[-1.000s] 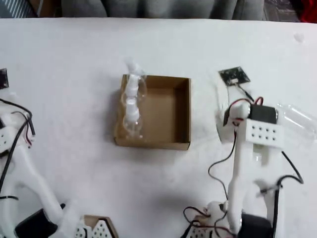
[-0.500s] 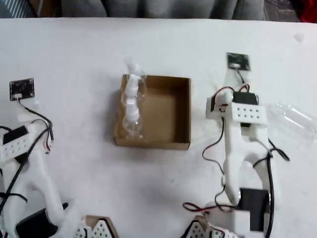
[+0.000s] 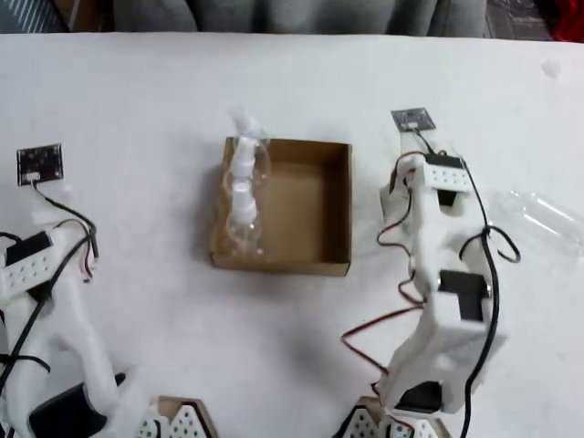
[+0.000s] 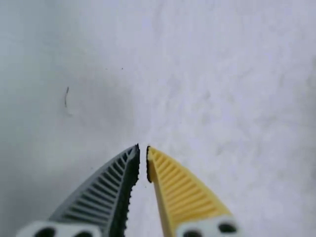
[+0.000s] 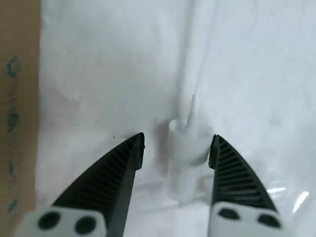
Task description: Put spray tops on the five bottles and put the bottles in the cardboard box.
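Right gripper (image 5: 177,139) is open; I have its jaws lined up around the small white plastic spray top (image 5: 186,148), thin dip tube pointing straight away. Left gripper (image 4: 143,148) closed on nothing, well apart.

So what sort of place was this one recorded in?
Probably an indoor robot workbench set up for a packing exercise: a table under white cloth, a left arm and right arm standing at its near edge, and a cardboard box holding clear bottles.
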